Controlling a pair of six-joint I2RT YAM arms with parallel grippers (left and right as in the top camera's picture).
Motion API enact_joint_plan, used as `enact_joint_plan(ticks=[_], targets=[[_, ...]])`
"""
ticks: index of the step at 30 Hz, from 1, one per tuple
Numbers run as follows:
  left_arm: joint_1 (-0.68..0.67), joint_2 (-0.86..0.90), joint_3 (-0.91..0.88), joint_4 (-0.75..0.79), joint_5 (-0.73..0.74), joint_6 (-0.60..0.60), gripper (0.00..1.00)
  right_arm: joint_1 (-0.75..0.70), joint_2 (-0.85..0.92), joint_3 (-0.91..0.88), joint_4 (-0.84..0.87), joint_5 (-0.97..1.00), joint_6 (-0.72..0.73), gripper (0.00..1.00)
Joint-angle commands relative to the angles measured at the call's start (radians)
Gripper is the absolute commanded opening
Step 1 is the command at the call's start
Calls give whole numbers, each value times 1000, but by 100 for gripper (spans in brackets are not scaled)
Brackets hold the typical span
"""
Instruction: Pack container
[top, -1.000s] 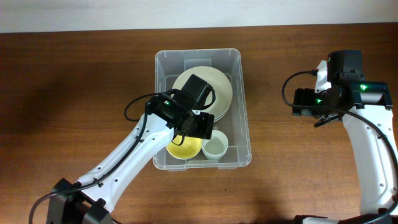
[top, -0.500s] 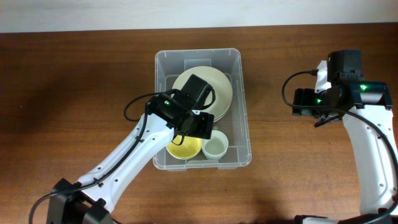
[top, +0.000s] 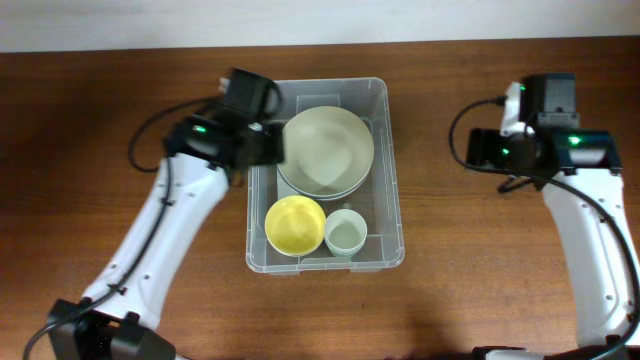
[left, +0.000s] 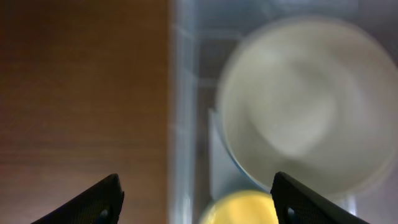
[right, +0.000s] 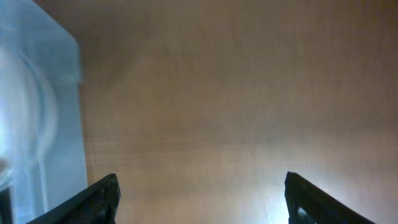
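The clear container (top: 395, 170) stands mid-table. Inside lie a large pale green bowl (top: 325, 150) at the back, a yellow bowl (top: 294, 224) at the front left and a small pale cup (top: 346, 234) at the front right. My left gripper (top: 262, 148) hovers open over the container's left wall (left: 185, 93), nothing between its fingers; its wrist view is blurred, with the pale bowl (left: 305, 106) to the right and the yellow bowl (left: 239, 208) low in the frame. My right gripper (top: 490, 152) stands open and empty over bare table, right of the container (right: 43, 93).
Brown wooden table (top: 120, 200) all around the container. A pale wall strip runs along the table's far edge (top: 320, 20). Black cables loop from both wrists.
My left gripper has come out of the container's front half and moved back and left to the left wall, uncovering the yellow bowl. The right arm has barely shifted.
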Motion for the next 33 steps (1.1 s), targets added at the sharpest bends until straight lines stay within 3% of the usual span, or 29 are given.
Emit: enact_joint_plan(ticks=[1,4,5,15,19,21,33], targets=[[142,0,23,35,-37,16,81,81,10,2,109,72,-2,80],[248,2,23,73,-37,16,87,133,59,2,266,69,-2,92],[261,3,23,79,-37,16,96,138,73,2,286,68,-2,99],[317,17,23,118,-37,17,99,141,110,2,435,77,-2,99],[318,33,23,225,97,303,99,142,119,2,486,76,-2,99],[317,40,23,244,143,376,99,140,122,2,495,77,-2,99],[370,42,-31,161,210,416,99,122,105,2,336,76,18,99]])
